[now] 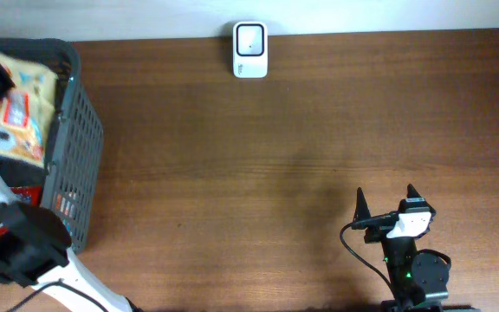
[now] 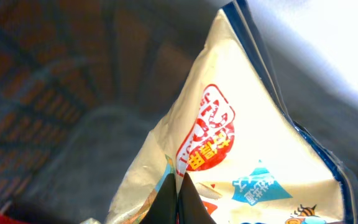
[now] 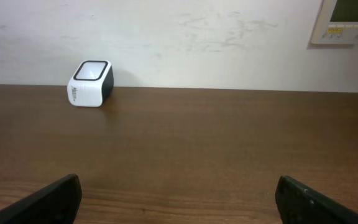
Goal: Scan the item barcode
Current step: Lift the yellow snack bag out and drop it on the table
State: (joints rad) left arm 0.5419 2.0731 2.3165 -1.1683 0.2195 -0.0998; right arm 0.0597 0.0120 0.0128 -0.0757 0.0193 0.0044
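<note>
The item, a cream snack bag (image 2: 241, 149) with a red logo and blue patches, is held up off the floor of the dark mesh basket (image 1: 81, 147) at the table's far left, where the overhead view also shows the bag (image 1: 20, 100). In the left wrist view my left gripper (image 2: 180, 190) is shut, its black fingertips pinching a fold of the bag. The white barcode scanner (image 1: 250, 49) stands at the back edge of the table, and the same scanner (image 3: 91, 83) shows far left in the right wrist view. My right gripper (image 1: 385, 208) sits open near the front right, nothing between its fingers (image 3: 48, 199).
More packets, one of them red (image 1: 26, 195), lie lower in the basket. The white left arm (image 1: 24, 247) reaches over the basket's near side. A wall panel (image 3: 347, 22) hangs behind the table. Bare wood lies between basket and scanner.
</note>
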